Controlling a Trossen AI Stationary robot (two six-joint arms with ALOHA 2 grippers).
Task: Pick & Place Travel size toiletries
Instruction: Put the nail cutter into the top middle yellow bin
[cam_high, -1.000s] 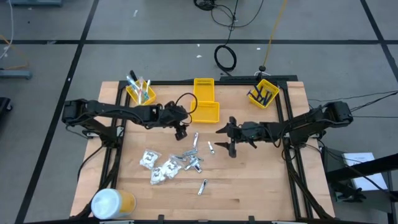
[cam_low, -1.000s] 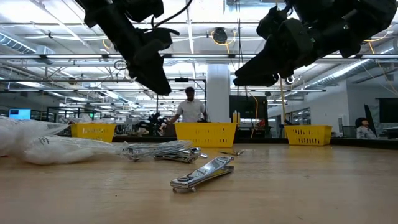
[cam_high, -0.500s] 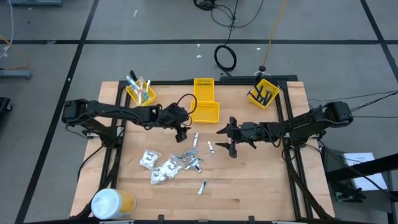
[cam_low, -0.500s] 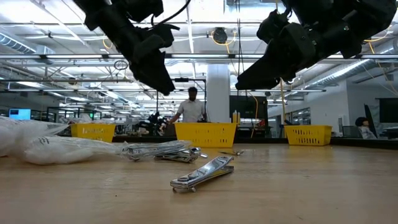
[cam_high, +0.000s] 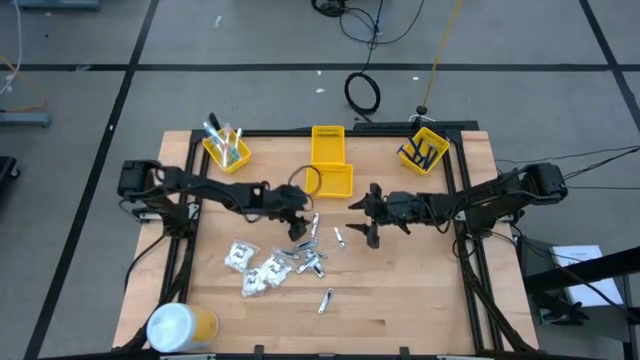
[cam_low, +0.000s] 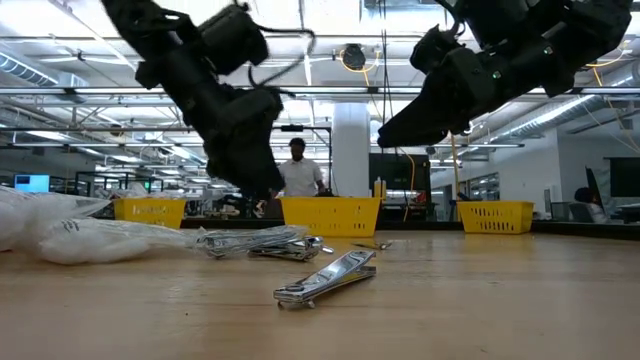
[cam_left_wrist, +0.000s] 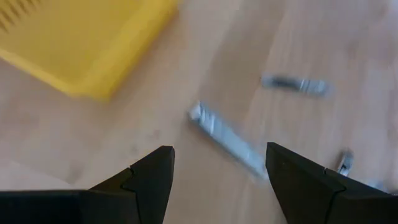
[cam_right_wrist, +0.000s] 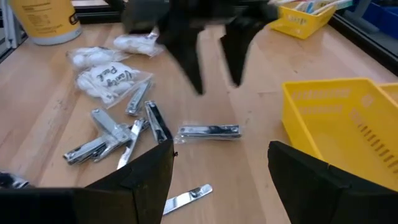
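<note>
Left hand (cam_high: 301, 226) dropped toward silvery clipper (cam_left_wrist: 227, 137), fingers released; centre over it, descend squarely, then clench.

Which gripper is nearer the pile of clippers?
Left. The left gripper hangs open just above the pile of clippers; the right gripper, also open, is off to the pile's right.

Bright overhead light, blurred left wrist view
</note>
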